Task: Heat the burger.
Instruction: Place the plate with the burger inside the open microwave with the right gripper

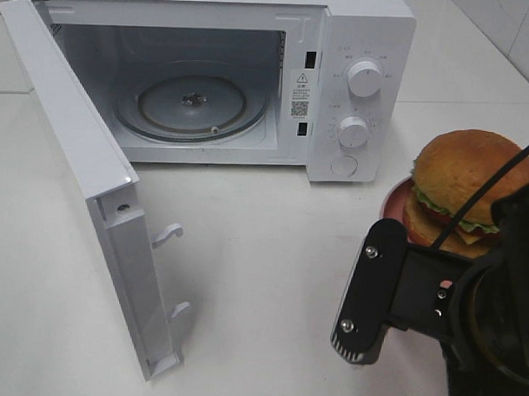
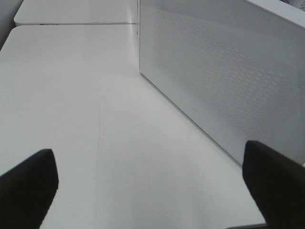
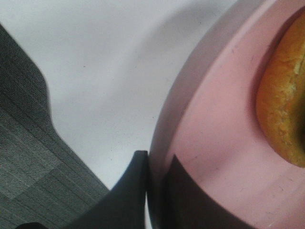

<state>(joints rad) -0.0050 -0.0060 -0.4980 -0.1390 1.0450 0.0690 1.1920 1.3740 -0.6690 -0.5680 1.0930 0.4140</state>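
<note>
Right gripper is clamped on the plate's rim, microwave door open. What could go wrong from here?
1. The right gripper pinches only the edge of the pink plate, so it may sag when lifted and the burger could slide off.
2. On the way to the turntable, the tall burger might clip the frame of the microwave.

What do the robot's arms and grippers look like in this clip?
All matte black. The left gripper has two blunt, rounded fingers. The right arm carries a flat, rounded-corner panel with silver screws and a ribbed edge; a thin black cable loops to it. No markings visible.
</note>
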